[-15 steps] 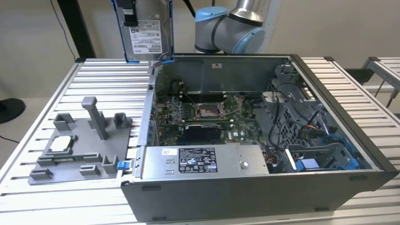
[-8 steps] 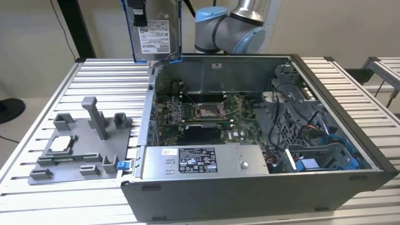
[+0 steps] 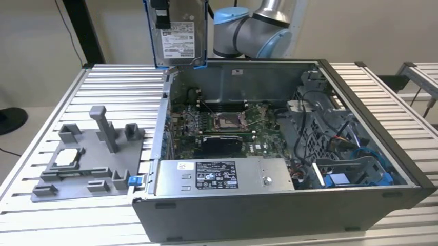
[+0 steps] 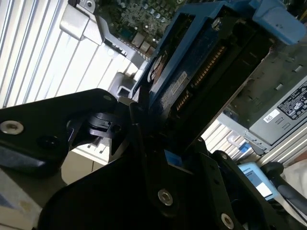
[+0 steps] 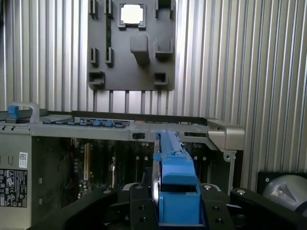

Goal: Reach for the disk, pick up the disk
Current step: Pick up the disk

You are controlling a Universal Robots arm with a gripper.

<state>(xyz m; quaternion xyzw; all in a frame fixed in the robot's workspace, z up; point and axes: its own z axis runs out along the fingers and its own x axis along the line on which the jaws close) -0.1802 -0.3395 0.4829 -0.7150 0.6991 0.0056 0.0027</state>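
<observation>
— Above the back wall of the computer case [image 3: 274,215], toward the exterior view's left, the disk [image 3: 181,38] hung upright in the air. Was it really gripped?

— Yes. In the first wrist view the claw [image 5: 173,191] was closed on it. One black finger [image 5: 139,211] pressed at each side of the blue plastic rail [image 5: 176,167], and no gap showed there.

— So the pick-up looked done, or almost?

— Probably. The lower edge seemed free of the case rim, but how far was hard to judge.

— What did a good hold ask for at this step?

— Even pressure on both sides and a straight vertical path, so that the thin flat body would not swing against the sheet-metal wall. The rails were smooth plastic, likely slippery. The silver-grey metal shell was hard and would not give.

— And the other face?

— In the second wrist view it showed a dark circuit board with a row of contacts, framed in blue. Such a face was better not touched.

— And the surface [image 3: 110,87] below?

— Ribbed aluminium slats, carrying a grey moulded fixture [image 3: 89,169] with a small white-topped chip [image 3: 66,158].
</observation>
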